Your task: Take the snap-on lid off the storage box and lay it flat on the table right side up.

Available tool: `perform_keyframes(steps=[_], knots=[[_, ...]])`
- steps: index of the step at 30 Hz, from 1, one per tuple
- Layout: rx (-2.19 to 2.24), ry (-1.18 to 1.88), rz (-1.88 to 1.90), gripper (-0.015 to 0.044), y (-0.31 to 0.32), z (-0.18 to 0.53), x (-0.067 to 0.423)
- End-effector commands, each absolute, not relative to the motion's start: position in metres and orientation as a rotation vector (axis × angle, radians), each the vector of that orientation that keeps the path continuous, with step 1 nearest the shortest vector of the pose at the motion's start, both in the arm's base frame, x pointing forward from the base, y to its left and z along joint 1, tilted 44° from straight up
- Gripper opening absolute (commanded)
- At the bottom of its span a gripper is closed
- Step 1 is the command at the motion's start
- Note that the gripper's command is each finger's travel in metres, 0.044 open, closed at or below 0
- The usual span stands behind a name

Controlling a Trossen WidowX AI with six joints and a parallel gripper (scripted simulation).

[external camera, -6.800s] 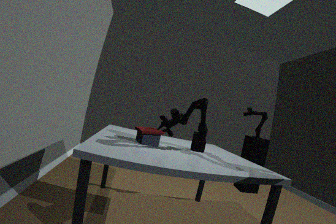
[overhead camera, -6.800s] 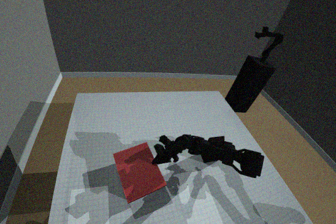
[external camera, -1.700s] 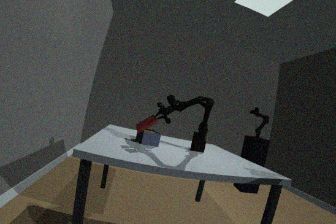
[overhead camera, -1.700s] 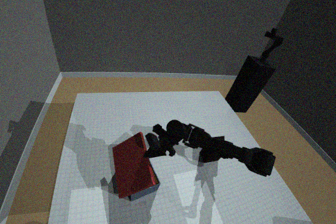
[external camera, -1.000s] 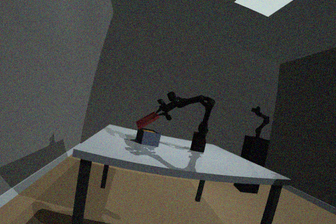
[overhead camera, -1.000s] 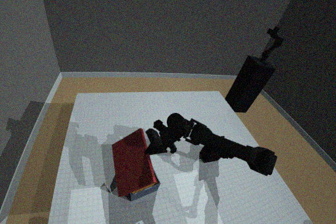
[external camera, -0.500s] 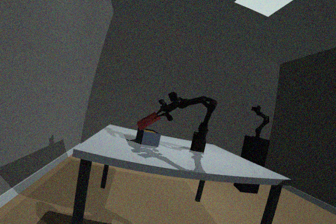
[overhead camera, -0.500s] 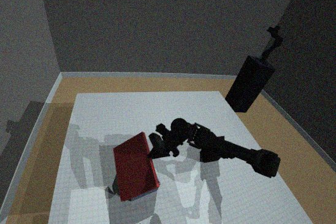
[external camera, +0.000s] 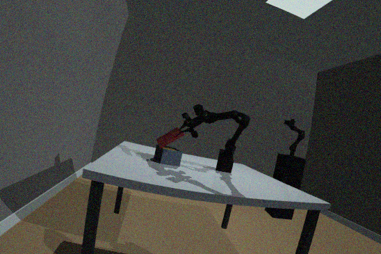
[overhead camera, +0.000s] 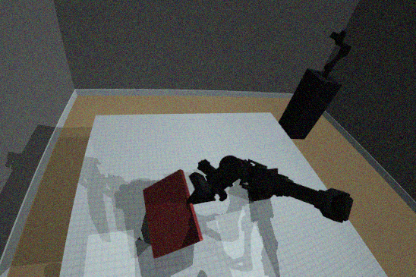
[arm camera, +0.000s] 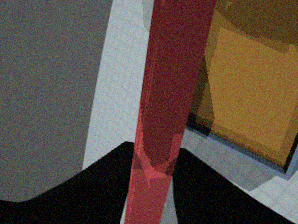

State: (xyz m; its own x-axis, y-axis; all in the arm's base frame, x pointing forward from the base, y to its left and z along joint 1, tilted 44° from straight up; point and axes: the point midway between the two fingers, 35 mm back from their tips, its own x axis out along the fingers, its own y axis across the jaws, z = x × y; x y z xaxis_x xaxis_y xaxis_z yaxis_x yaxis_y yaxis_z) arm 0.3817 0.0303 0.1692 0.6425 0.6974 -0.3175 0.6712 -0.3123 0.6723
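The red lid (overhead camera: 171,211) (external camera: 169,136) (arm camera: 176,63) hangs tilted above the storage box. My gripper (overhead camera: 190,196) (external camera: 181,131) (arm camera: 153,153) is shut on its right edge. The wrist view shows the lid edge-on between my two black fingers. The box (external camera: 171,157) is grey-blue with an orange inside and stands open on the white table (overhead camera: 190,135) (external camera: 243,183). Its orange inside (arm camera: 253,90) shows to the right of the lid in the wrist view. In the top view the lid hides almost all of the box.
My arm's base (overhead camera: 335,203) (external camera: 225,160) stands on the table to the right of the box. A black pedestal (overhead camera: 309,105) (external camera: 290,169) carrying a small second arm stands on the floor beyond the table's far right corner.
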Motion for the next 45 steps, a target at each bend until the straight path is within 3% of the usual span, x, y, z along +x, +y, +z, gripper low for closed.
perform_keyframes(steps=[1, 45], knots=[[2.044, 1.056, 0.039, 0.0, 0.034, 0.176, 0.378], [2.047, 1.058, 0.039, 0.0, 0.087, 0.233, 0.336]])
